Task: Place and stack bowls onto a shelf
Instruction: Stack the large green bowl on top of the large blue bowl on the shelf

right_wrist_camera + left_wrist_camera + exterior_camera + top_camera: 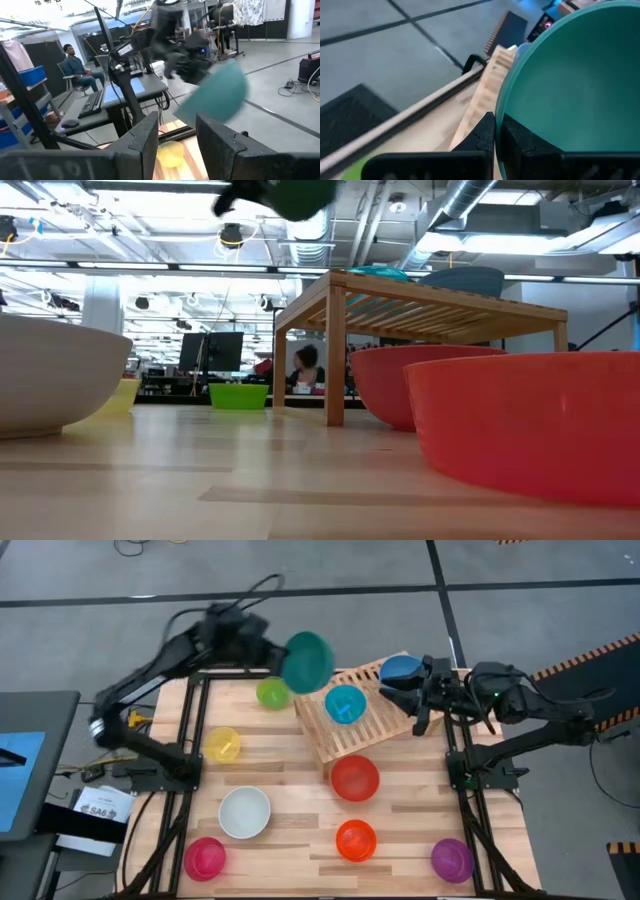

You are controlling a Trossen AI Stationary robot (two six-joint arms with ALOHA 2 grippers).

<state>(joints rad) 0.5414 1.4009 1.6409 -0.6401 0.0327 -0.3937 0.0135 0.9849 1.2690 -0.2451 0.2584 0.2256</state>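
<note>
The left gripper [275, 658] has its fingers [485, 135] clamped on the rim of a teal bowl [306, 661], one finger outside the wall and one inside. It holds the bowl tilted in the air, just off the shelf's [385, 718] 10 o'clock corner. The shelf, a slatted wooden rack, stands at about 1 o'clock on the surface [290, 775].

The right gripper [418, 688] hangs at the shelf's 2 o'clock edge. Its fingers [145, 142] stand apart with nothing between them, and they point toward the teal bowl.

Two bowls sit on the shelf: a light blue one [345, 704] near its middle and a darker blue one [400, 668] at its far corner, just beside the right gripper.

Seven bowls lie on the surface. A green one [272, 693] sits at 11 o'clock, below the lifted bowl, and a yellow one [222, 745] lies at 9. A large red one [354, 778] touches the shelf's near edge, a white one [244, 813] lies at 8, a pink one [204, 858] at the 7 o'clock corner, an orange one [355, 840] at 6, and a purple one [452, 859] at 5. That makes ten bowls counted, and one shelf.
</note>
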